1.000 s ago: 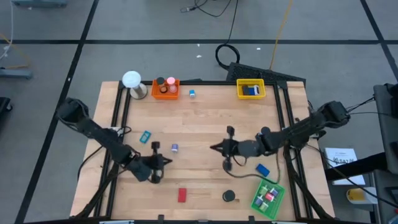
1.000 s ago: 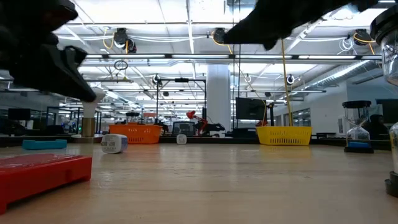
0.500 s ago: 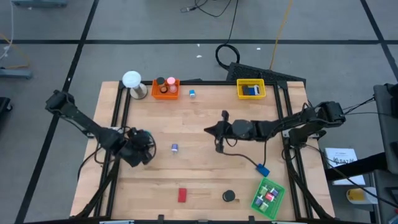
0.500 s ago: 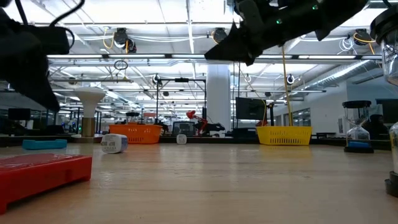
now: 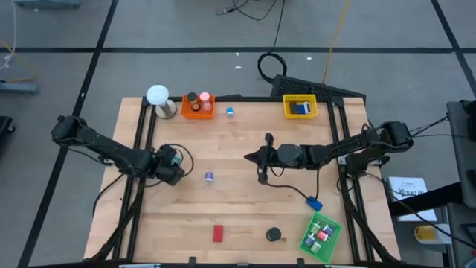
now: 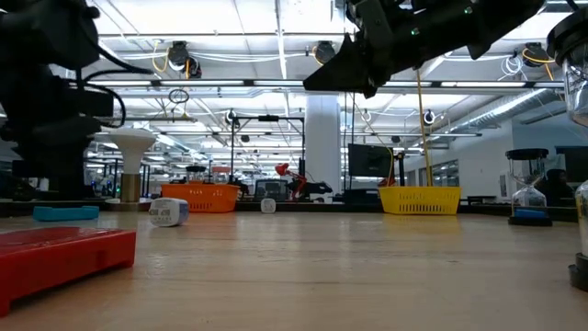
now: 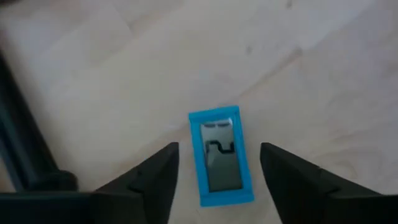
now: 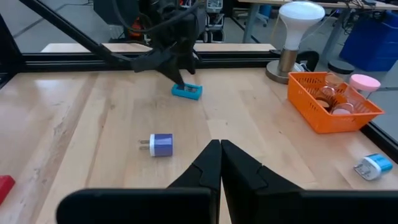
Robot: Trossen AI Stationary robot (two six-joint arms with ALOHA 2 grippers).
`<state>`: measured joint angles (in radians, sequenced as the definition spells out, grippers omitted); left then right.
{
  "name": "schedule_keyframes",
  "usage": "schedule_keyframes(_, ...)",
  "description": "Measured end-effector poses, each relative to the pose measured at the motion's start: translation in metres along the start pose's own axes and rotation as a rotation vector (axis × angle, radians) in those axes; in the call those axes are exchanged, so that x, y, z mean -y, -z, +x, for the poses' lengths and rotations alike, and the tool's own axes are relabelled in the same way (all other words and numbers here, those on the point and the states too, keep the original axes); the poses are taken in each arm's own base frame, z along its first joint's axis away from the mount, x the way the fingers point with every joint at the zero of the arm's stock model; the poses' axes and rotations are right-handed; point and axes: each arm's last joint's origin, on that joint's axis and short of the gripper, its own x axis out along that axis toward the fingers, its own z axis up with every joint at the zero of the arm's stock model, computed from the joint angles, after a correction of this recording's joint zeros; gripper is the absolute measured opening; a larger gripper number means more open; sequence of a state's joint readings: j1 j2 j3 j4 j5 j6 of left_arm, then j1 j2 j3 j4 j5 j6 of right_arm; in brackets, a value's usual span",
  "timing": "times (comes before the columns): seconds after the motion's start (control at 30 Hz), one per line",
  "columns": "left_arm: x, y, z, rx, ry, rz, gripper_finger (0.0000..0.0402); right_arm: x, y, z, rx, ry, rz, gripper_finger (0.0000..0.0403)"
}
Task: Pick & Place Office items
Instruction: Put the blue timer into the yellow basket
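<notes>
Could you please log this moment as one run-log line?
left gripper: open over blue block | right gripper: shut, mid-table | table

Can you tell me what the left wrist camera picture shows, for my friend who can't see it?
A small blue rectangular block with a grey face lies flat on the light wooden table, right between the open jaws of the left gripper. The jaws are not touching it.
</notes>
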<state>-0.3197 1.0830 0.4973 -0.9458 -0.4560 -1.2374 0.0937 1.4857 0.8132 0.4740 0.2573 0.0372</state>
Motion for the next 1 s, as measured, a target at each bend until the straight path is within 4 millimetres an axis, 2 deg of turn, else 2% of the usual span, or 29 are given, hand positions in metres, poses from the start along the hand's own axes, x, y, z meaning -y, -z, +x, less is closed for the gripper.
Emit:
schedule_keyframes(0.17,0.007,-0.003,0.007,-0.047,0.025,0.031,0.0268,0.000,0.000,0.000,0.000,0.001,0.000,0.0004)
schedule_keyframes(0.3,0.009,-0.005,0.013,-0.062,-0.011,0.038,0.0274,0.000,0.000,0.000,-0.001,0.000,0.000,0.0004)
schedule_keyframes(0.5,0.010,-0.005,0.021,-0.111,-0.047,0.060,0.0251,0.000,0.001,0.000,-0.007,0.001,-0.002,0.0004)
schedule_keyframes(0.8,0.018,-0.006,0.025,-0.135,0.013,0.125,0.0229,0.000,0.001,0.000,-0.007,0.000,-0.002,0.0004)
schedule_keyframes(1.0,0.023,-0.005,0.025,-0.186,0.096,0.188,0.0179,0.000,0.001,0.000,-0.007,0.000,-0.010,0.0004)
